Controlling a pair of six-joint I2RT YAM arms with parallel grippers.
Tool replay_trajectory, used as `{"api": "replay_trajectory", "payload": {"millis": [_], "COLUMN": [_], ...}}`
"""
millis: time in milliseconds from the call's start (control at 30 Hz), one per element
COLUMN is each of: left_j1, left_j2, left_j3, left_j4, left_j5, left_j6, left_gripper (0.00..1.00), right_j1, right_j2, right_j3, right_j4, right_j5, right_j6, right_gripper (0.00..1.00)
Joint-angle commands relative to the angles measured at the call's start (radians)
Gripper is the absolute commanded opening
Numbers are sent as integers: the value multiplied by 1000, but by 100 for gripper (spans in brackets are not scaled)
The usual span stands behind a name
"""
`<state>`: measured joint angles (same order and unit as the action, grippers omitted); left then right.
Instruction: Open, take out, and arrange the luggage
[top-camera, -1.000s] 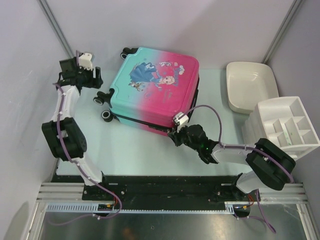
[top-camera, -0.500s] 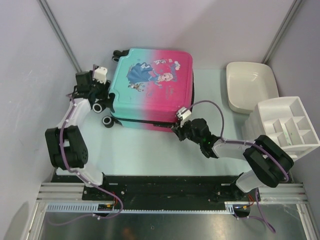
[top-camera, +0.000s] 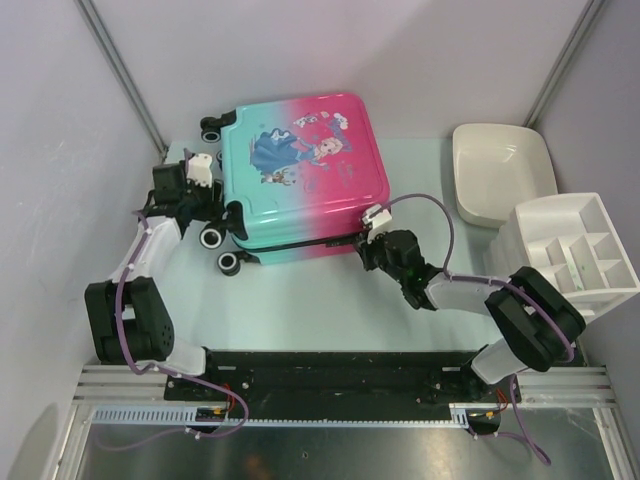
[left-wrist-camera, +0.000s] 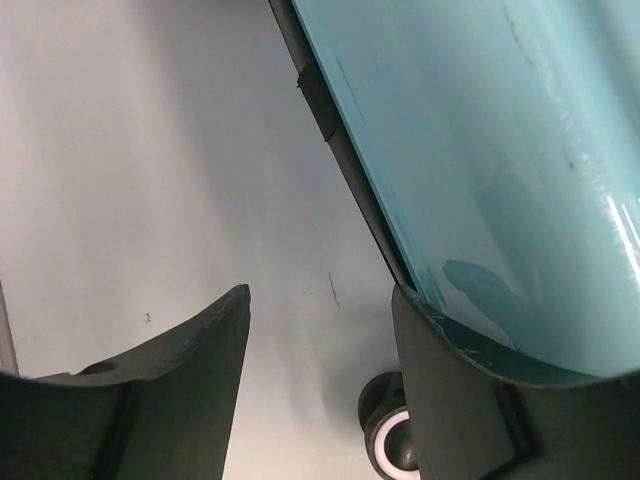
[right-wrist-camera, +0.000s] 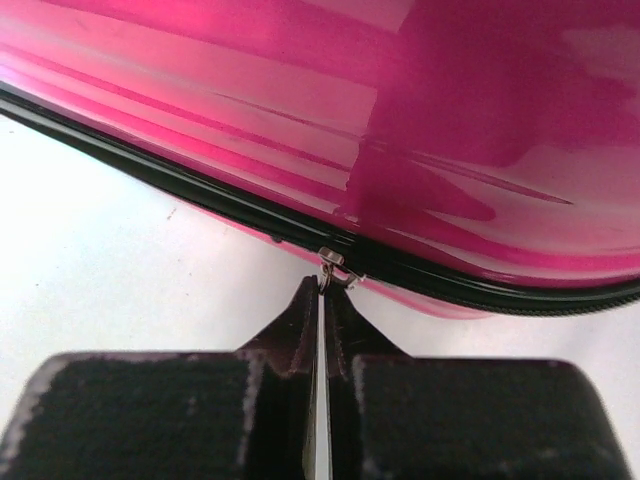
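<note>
Luggage (top-camera: 300, 165) newly rotated; right tool (right-wrist-camera: 322, 292) clenched on edge zipper pull (right-wrist-camera: 334, 263), left tool (left-wrist-camera: 320, 300) released.

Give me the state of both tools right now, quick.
Left tool: open, holding nothing, up against the luggage.
Right tool: closed, pinching the zipper pull.

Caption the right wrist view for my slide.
Right gripper shut on the zipper pull of the pink luggage.
</note>
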<state>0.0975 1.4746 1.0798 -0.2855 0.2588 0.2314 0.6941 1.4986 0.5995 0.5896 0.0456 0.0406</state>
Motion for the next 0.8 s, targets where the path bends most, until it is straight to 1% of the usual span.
{"api": "replay_trajectory", "payload": {"millis": [0, 133, 167, 333, 500, 567, 600, 633, 667, 700, 733, 767], "left_j1": [-128, -139, -142, -154, -168, -162, -153, -139, -101, -63, -38, 5], "left_j2": [-22, -22, -20, -20, -10, -11, -14, -22, -26, -36, -52, -62], "left_j3": [-58, -61, -61, -72, -78, -72, -70, -67, -66, -67, -63, -54], "left_j4": [-156, -153, -152, -146, -135, -135, -135, -130, -124, -113, -94, -86], "left_j5": [137, 138, 138, 157, 160, 149, 148, 154, 171, 187, 194, 201], "left_j6": [-95, -121, -133, -190, -221, -225, -225, -251, -259, -265, -261, -247], "left_gripper": [64, 64, 64, 63, 64, 67, 74, 77, 80, 83, 86, 87], "right_j1": [85, 156, 191, 283, 350, 348, 343, 325, 312, 294, 257, 234], "right_j2": [6, -6, 3, 93, 190, 198, 189, 172, 135, 109, 82, 22], "right_j3": [48, 49, 49, 91, 172, 201, 203, 203, 203, 203, 203, 201], "right_j4": [165, 141, 147, 206, 268, 271, 254, 228, 193, 105, 51, -3], "right_j5": [-111, -168, -170, -136, -144, -158, -179, -182, -185, -208, -220, -234], "right_j6": [22, 70, 106, 177, 189, 183, 177, 171, 177, 183, 189, 191], "right_gripper": [0, 0, 0, 0, 0, 0, 0, 1, 18, 23, 26, 37]}}
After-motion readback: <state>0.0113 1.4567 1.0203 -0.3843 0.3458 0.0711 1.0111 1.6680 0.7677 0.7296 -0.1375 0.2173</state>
